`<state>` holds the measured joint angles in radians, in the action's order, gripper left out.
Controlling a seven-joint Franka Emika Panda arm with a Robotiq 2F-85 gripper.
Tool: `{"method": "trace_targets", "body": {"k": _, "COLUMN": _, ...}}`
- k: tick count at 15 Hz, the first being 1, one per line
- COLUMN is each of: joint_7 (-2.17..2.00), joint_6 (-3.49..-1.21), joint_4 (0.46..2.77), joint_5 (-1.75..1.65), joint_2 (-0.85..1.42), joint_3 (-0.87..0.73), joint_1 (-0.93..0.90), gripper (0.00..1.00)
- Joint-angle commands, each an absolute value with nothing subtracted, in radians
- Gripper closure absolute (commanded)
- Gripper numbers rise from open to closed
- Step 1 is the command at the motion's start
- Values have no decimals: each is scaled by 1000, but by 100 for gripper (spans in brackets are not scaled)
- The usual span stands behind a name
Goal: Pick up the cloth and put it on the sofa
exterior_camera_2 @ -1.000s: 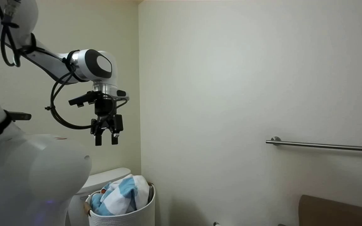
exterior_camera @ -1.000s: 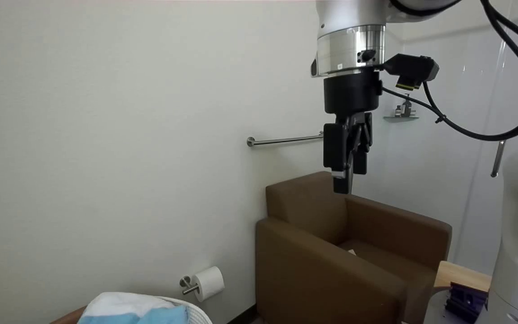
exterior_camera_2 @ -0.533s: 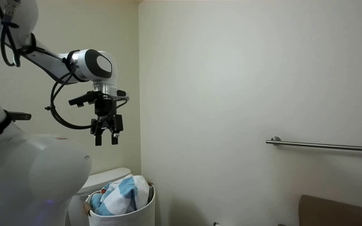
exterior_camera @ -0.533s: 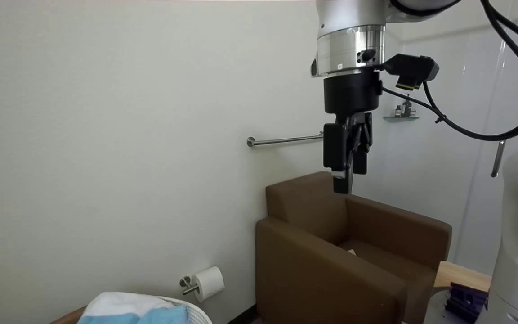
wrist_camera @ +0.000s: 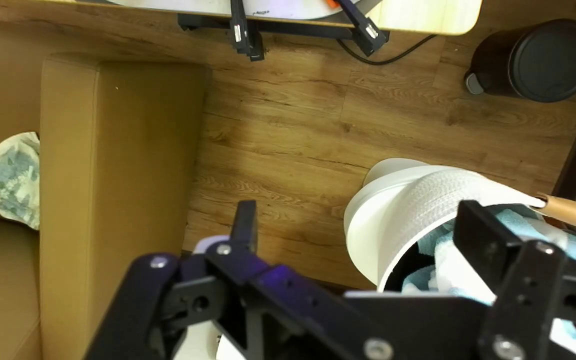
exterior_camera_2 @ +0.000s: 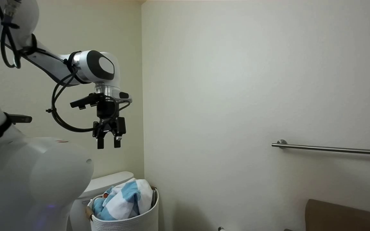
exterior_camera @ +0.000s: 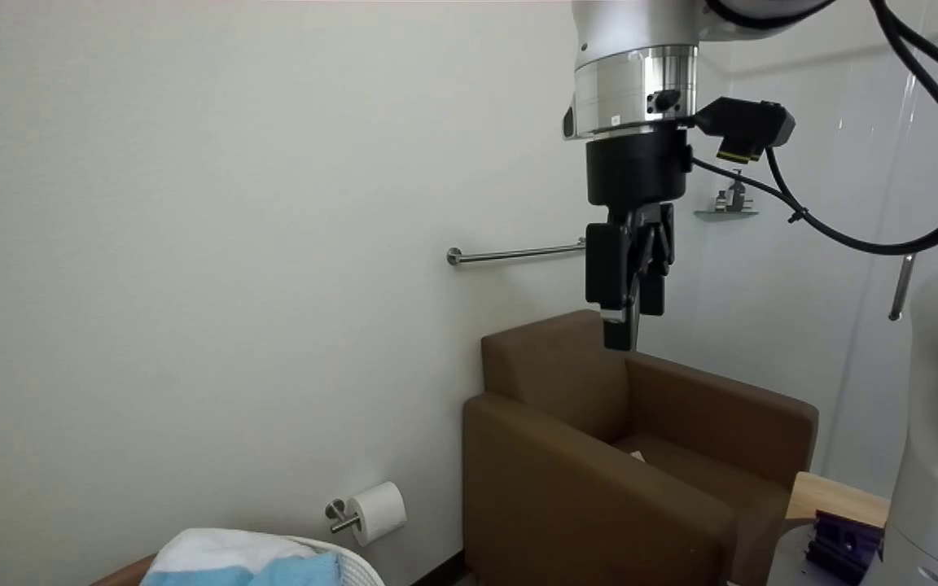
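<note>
The cloth, a towel with light-blue and white stripes, lies bunched in a white woven basket. It shows in both exterior views [exterior_camera_2: 124,200] [exterior_camera: 229,561] and in the wrist view [wrist_camera: 455,267], partly behind a finger. A small orange spot shows at its edge. The sofa, a boxy brown armchair, stands by the wall in an exterior view [exterior_camera: 599,480]. Its arm shows at the left of the wrist view [wrist_camera: 143,150], and only its back's top in an exterior view [exterior_camera_2: 342,215]. My gripper [exterior_camera_2: 109,143] [exterior_camera: 636,321] [wrist_camera: 363,227] is open and empty, pointing down, well above the basket.
The basket [exterior_camera_2: 127,224] [wrist_camera: 433,205] stands by a toilet [exterior_camera_2: 111,181]. A small patterned fabric piece [wrist_camera: 15,180] lies on the sofa seat. A black bin [wrist_camera: 553,60] and a table edge [wrist_camera: 428,17] show in the wrist view. A toilet-paper roll [exterior_camera: 379,513] and metal bar [exterior_camera: 518,254] are on the wall.
</note>
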<state>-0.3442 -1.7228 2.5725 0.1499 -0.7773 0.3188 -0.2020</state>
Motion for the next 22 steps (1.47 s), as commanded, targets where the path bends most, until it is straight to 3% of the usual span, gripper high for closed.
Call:
{"method": "trace_targets", "body": {"k": 1, "joint_7": -341, "joint_6": -1741, "joint_4": 2568, "joint_5": 152, "joint_2": -757, "joint_3": 326, "joint_1": -197, "gripper": 0}}
{"method": "trace_targets", "body": {"k": 11, "joint_7": -542, "joint_6": -2289, "joint_4": 2466, "joint_5": 9, "joint_2": -381, "joint_3": 521, "joint_1": -133, "gripper": 0}}
{"method": "trace_targets", "body": {"k": 13, "joint_7": -527, "joint_6": -2276, "joint_4": 2394, "joint_5": 8, "joint_2": -250, "joint_3": 585, "joint_1": -79, "gripper": 0}}
{"method": "trace_targets", "body": {"k": 14, "joint_7": -523, "joint_6": -2270, "joint_4": 2477, "joint_5": 7, "joint_2": -383, "joint_3": 496, "joint_1": -172, "gripper": 0}}
{"method": "trace_targets", "body": {"k": 17, "joint_7": -522, "joint_6": -2270, "joint_4": 2407, "joint_5": 6, "joint_2": -251, "joint_3": 519, "joint_1": -147, "gripper": 0}}
{"method": "trace_targets", "body": {"k": 22, "joint_7": -523, "joint_6": -2290, "joint_4": 2412, "joint_5": -9, "joint_2": -247, "joint_3": 512, "joint_1": -153, "gripper": 0}}
